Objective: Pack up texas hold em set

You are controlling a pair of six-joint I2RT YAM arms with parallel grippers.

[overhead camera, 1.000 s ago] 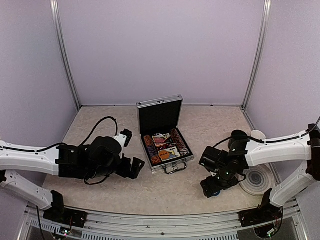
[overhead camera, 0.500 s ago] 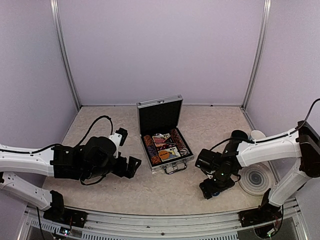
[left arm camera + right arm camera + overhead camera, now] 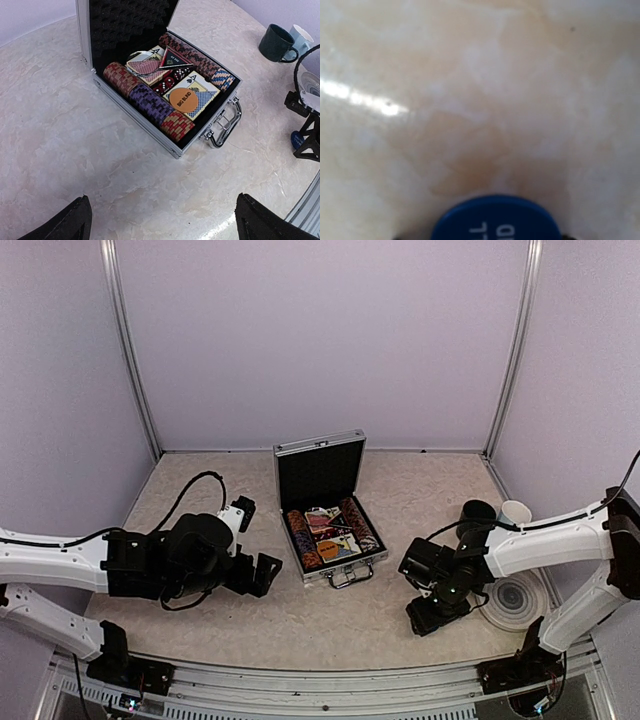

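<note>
Poker case point(image 3: 345, 568) of ribbed silver aluminium stands open at the middle of the table point(image 3: 300, 630). Its lid point(image 3: 320, 472) is upright and lined with black egg-crate foam, and its handle point(image 3: 225, 125) is turned toward the arms. Inside the black tray, two lines of chips run along the sides: a left row point(image 3: 147, 102) of red, purple and red again, and a right row point(image 3: 195, 56) of dark red ending in blue and orange. Between them lie a red deck point(image 3: 147, 66) toward the lid and a blue deck point(image 3: 202, 90) toward the handle, with an orange button point(image 3: 183, 100) marked "BIG BLIND" resting on the blue one. A black triangle point(image 3: 175, 57) sits beside the red deck, and small red dice point(image 3: 167, 86) show in the gap between the decks.

One piece of the set is outside the case — a blue button point(image 3: 495, 220) with white lettering, flat on the table to the case's right. It lies directly under the right gripper point(image 3: 435, 615), whose dark tips just show at either side of it. The fingers are closing but do not yet have hold of the disc. The left gripper point(image 3: 162, 212) hangs left of the case, fingers spread wide with nothing between them.

Near the table's right edge, a dark mug point(image 3: 477, 512) and a pale mug point(image 3: 515, 512) stand side by side behind a round grey coaster point(image 3: 515, 598).
</note>
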